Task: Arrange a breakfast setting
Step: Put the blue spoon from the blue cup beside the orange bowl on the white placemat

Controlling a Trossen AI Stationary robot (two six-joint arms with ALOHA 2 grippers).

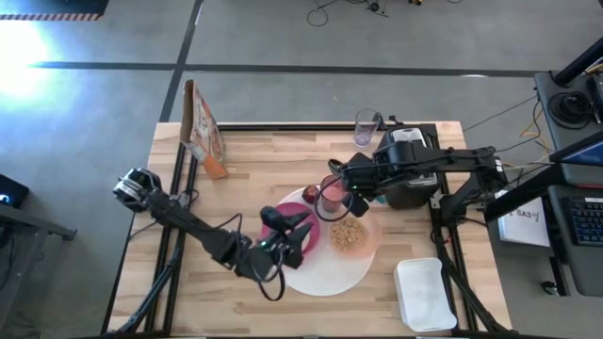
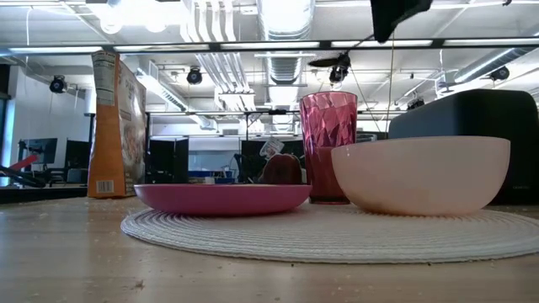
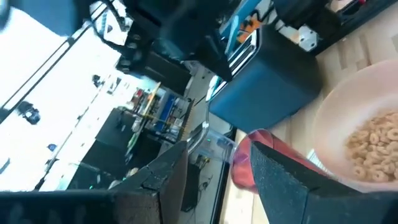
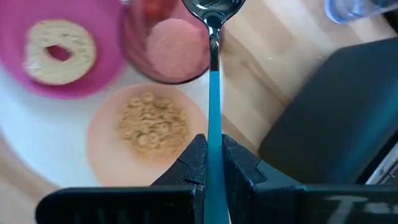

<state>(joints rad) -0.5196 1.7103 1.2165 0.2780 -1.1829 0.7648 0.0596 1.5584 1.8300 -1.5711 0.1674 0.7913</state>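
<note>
High view: right hand (image 1: 356,200) above the pink tumbler (image 1: 331,198) and peach bowl (image 1: 351,235) of cereal (image 1: 348,234) on the white disc (image 1: 325,270); left hand (image 1: 300,230), released, over the magenta plate (image 1: 294,209).
Right wrist view: fingers (image 4: 194,160) clenched on a blue-handled spoon (image 4: 214,93); bagel (image 4: 60,42) on the plate.

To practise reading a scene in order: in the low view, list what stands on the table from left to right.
Cereal box → magenta plate → pink tumbler → peach bowl → black toaster, behind the bowl.
</note>
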